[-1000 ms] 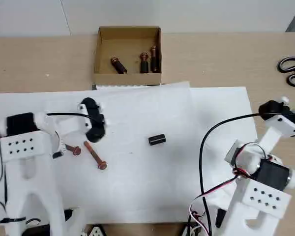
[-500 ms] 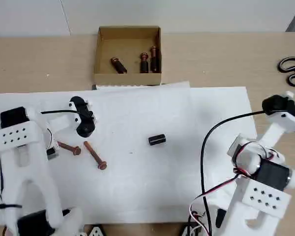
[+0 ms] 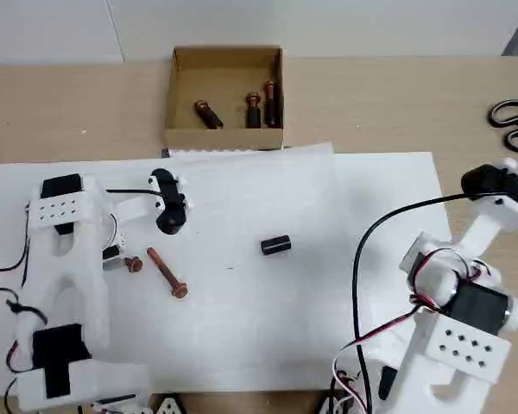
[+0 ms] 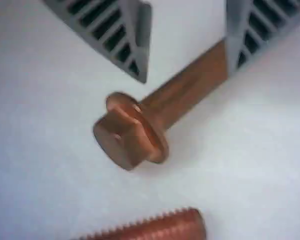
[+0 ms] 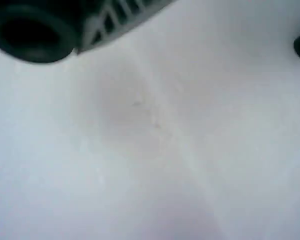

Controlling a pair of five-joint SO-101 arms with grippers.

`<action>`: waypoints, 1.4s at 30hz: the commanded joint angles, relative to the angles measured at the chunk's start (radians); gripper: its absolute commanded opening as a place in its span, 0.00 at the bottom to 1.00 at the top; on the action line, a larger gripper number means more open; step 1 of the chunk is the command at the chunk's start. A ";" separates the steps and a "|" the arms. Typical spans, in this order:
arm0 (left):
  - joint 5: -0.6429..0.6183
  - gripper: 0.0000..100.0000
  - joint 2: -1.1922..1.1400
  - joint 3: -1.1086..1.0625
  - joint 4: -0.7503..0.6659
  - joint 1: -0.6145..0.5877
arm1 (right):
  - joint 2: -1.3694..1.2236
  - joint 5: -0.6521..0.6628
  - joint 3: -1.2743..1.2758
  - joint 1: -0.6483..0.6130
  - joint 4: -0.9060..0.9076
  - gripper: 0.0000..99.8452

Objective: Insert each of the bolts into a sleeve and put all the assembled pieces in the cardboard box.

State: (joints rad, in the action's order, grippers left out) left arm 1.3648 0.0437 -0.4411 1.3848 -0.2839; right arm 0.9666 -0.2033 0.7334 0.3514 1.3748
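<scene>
Though faintly creased, white paper (image 3: 268, 198) (cardboard box (image 3: 224, 137) beyond) across tan table (image 3: 69, 103).

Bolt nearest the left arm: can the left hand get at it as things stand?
Probably yes. The left hand is open right over the bolt, whose shank runs into the gap between its fingers, one end hidden behind a finger. The second bolt lies apart on the white sheet.

We see a wood table (image 3: 69, 103) w/ a big white paper (image 3: 311, 328) on it. A cardboard box (image 3: 224, 138) sits at the paper's far edge, and scissors (image 3: 511, 121) lie far right.
</scene>
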 commanded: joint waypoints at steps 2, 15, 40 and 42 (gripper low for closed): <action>0.687 0.10 -0.009 0.042 -0.025 0.002 | 0.008 0.003 -0.006 0.008 -0.024 0.00; 0.681 0.10 -0.149 0.041 -0.049 -0.011 | 0.010 0.003 -0.006 0.008 -0.025 0.00; 0.393 0.01 -0.215 0.318 0.285 0.106 | 0.019 0.005 -0.014 0.005 -0.044 0.00; 0.370 0.01 -0.215 0.357 0.333 0.114 | 0.019 0.005 -0.014 0.005 -0.042 0.00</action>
State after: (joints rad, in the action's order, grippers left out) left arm 1.3709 -0.1757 -0.1695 1.6364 -0.1872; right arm 0.9666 -0.2033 0.7334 0.3514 1.3441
